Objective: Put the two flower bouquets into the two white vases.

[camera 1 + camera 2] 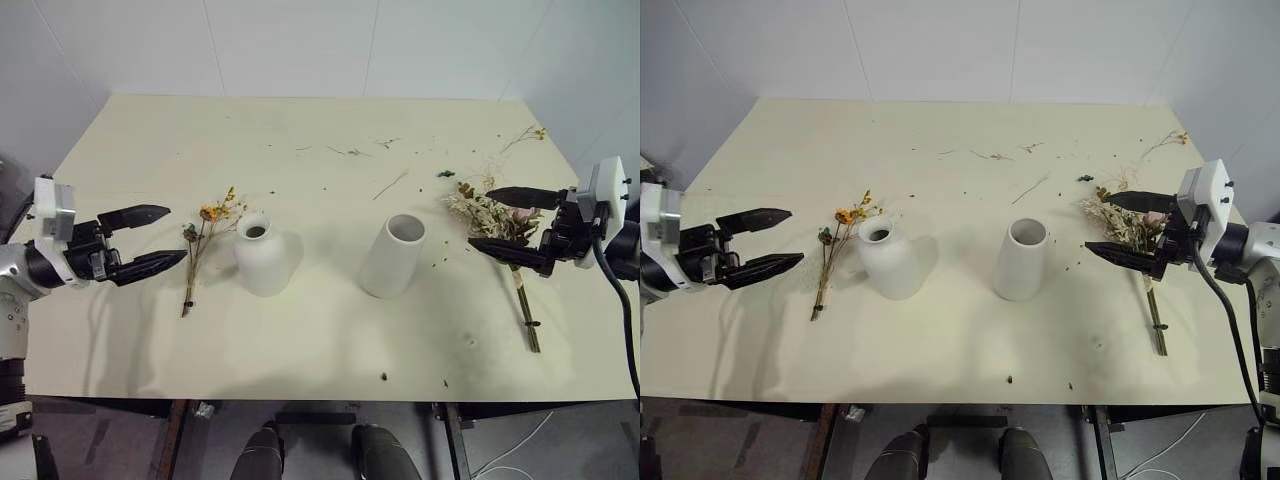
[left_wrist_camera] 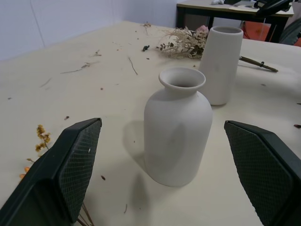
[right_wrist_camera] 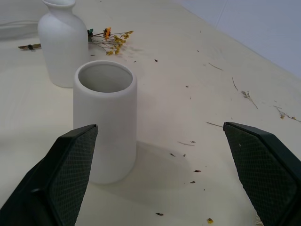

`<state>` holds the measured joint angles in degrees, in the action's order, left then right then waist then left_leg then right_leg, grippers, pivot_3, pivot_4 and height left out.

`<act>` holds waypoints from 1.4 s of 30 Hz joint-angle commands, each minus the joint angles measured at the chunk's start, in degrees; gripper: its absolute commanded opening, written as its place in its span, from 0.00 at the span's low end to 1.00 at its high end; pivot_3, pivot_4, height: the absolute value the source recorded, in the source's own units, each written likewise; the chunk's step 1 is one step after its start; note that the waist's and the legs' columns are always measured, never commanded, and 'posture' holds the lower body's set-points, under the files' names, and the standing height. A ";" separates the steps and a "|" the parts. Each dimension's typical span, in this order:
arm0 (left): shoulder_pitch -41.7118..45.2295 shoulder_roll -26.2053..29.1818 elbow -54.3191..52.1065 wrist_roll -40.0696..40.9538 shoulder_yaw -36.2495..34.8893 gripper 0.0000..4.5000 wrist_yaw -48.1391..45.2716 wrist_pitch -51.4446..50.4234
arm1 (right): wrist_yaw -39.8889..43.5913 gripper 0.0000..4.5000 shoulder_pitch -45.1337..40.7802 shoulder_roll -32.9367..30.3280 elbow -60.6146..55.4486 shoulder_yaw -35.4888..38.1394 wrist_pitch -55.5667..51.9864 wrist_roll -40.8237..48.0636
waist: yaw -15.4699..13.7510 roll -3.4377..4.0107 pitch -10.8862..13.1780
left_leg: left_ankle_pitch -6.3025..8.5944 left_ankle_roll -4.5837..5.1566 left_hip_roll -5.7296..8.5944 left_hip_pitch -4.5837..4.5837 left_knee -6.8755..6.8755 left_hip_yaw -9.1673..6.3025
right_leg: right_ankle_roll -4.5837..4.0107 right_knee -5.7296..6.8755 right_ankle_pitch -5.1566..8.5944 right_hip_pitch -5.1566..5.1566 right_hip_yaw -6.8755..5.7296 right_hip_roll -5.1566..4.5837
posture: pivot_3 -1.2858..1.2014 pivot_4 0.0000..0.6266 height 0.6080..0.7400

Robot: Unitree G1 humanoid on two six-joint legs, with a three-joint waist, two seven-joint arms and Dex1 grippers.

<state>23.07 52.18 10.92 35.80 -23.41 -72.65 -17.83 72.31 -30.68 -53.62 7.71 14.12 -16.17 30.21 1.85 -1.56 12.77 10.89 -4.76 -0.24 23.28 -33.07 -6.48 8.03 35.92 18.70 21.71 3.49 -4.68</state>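
Nothing of the job looks done from where I stand: both vases are empty and both bouquets lie flat on the cream table (image 1: pixel 300 130). The small bouquet (image 1: pixel 205 240), thin stems with yellow-orange blooms, lies just to the left of the round vase (image 1: pixel 262 255) with the narrow neck, its blooms almost touching the vase's shoulder. The big bouquet (image 1: pixel 500 235), pale dried grass with a pink rose, lies toward the table's right edge, well apart from the tall vase (image 1: pixel 393 257), its stems pointing at the near edge. The left gripper (image 1: pixel 150 240) hovers beside the small bouquet with its 2 fingers spread wide and nothing between them; the right gripper (image 1: pixel 510 220) hangs over the big bouquet's flower end, fingers just as wide, also grasping nothing. So I judge all of it remains: 2 pickups, 2 lifts, 2 stems-first drops into the mouths. The narrow neck looks like the harder fit, and the thin bunch seems the likelier match for it. Some things are hard to read. The right gripper covers part of the big bouquet's head, so I cannot tell how the blooms spread beneath it, nor whether the lower finger touches them. What binds each bunch is too small to make out. Loose twigs and crumbs (image 1: pixel 350 152) scatter the far half of the table.
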 commanded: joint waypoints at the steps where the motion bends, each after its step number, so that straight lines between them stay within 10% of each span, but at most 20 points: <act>1: 0.19 0.54 -1.74 0.92 -1.70 0.99 0.03 0.82 | 1.17 1.00 -3.21 -0.52 1.55 -0.08 1.85 -0.59 | 0.02 0.00 0.00 | 0.00 0.00 -0.02 0.00 0.00 0.00 | 0.00 0.00 0.00 0.01 0.00 0.01 | 0.52 0.24 1.00; 18: 2.03 0.07 -18.08 7.84 -1.99 0.99 4.63 -4.79 | -5.46 1.00 -13.75 -11.70 18.02 -14.23 -21.81 -18.10 | -0.09 0.11 0.07 | 0.14 -0.12 -0.13 0.07 -0.01 0.17 | -0.12 0.01 0.07 0.23 0.08 0.05 | 0.52 0.24 1.00; 38: -3.53 -2.53 -32.27 16.11 -3.61 0.99 12.92 -11.54 | -2.50 1.00 -32.78 -1.08 40.37 -34.00 -48.94 -28.90 | 1.19 0.17 0.08 | 0.19 -0.08 -0.32 0.43 -0.14 0.73 | -0.03 0.16 0.03 0.85 0.66 0.25 | 0.52 0.24 1.00; 42: -4.03 -2.30 -33.41 16.65 -3.83 1.00 13.64 -11.81 | -4.57 0.80 -31.96 1.33 44.63 -32.83 -44.97 -29.72 | 1.26 0.10 0.03 | 0.20 -0.07 -0.31 0.42 -0.29 0.76 | 0.04 0.21 -0.01 0.80 0.70 0.26 | 0.52 0.24 1.00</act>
<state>19.38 49.32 -20.27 50.81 -24.92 -59.40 -29.90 68.23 -63.27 -52.93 50.30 -19.41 -62.20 0.91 3.11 -1.46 12.81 11.10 -4.83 -0.55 23.67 -33.38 -5.72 8.07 36.13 18.68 22.47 4.20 -4.40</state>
